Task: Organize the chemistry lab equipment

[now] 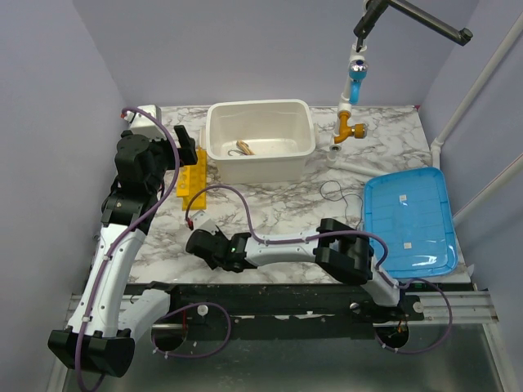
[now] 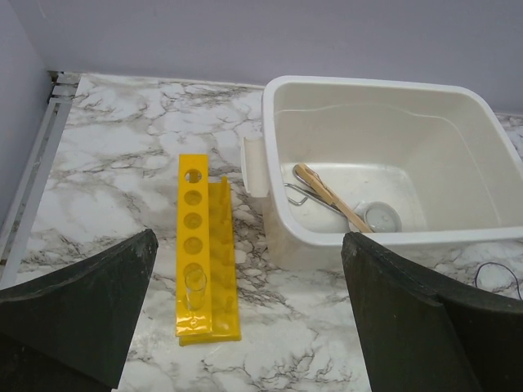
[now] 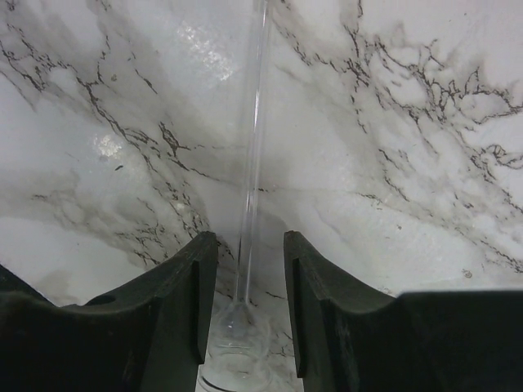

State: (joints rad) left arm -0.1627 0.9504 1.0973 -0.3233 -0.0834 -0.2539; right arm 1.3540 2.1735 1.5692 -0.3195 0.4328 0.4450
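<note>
Currently the tub (image 2: 458, 147) holds stick (image 2: 331, 196), tongs (image 2: 297, 194) (half-hidden) and glassware (image 2: 382, 217).

Bright, even light falls from overhead; shadows are soft. White glare patches sit on the marble tabletop (image 3: 392, 204), all views fairly sharp.

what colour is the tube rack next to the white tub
Bright yellow. The tube rack shows best in the left wrist view, beside the white tub.
</note>
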